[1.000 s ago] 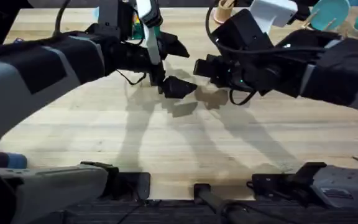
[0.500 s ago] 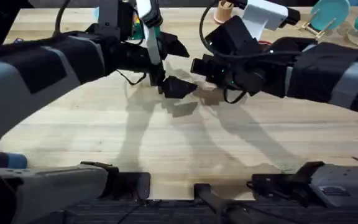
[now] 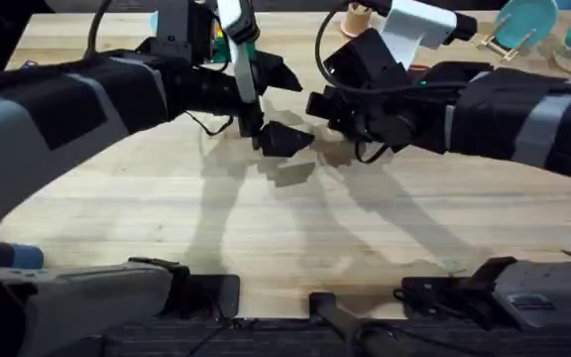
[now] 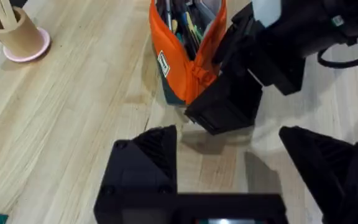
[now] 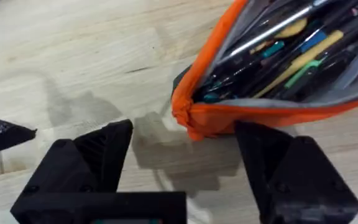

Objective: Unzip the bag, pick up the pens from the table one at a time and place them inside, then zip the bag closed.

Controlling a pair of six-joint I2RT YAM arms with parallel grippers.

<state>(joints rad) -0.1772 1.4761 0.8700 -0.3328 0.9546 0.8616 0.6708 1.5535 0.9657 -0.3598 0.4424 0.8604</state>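
The orange-red bag (image 5: 272,109) lies unzipped on the table (image 3: 167,208), its mouth gaping. Several pens (image 5: 272,31) and coloured pencils sit inside it, a grey metallic one among them. The bag (image 4: 188,59) is also in the left wrist view with its contents showing. My right gripper (image 5: 185,162) is open and low over the table, its fingers either side of the bag's pinched near end without touching it. My left gripper (image 4: 235,162) is open just short of that end, empty, facing the right gripper (image 4: 225,106). In the overhead view the left gripper (image 3: 281,139) and right gripper (image 3: 330,107) nearly meet.
A tan cup of pale sticks (image 4: 14,31) on a pink coaster stands beyond the bag, also seen at the table's far edge (image 3: 357,18). Teal items (image 3: 528,20) sit at the far right corner. Bare wood spreads in front of both arms.
The right arm has moved a little, bringing its gripper lower toward the table. The left arm has stayed put.
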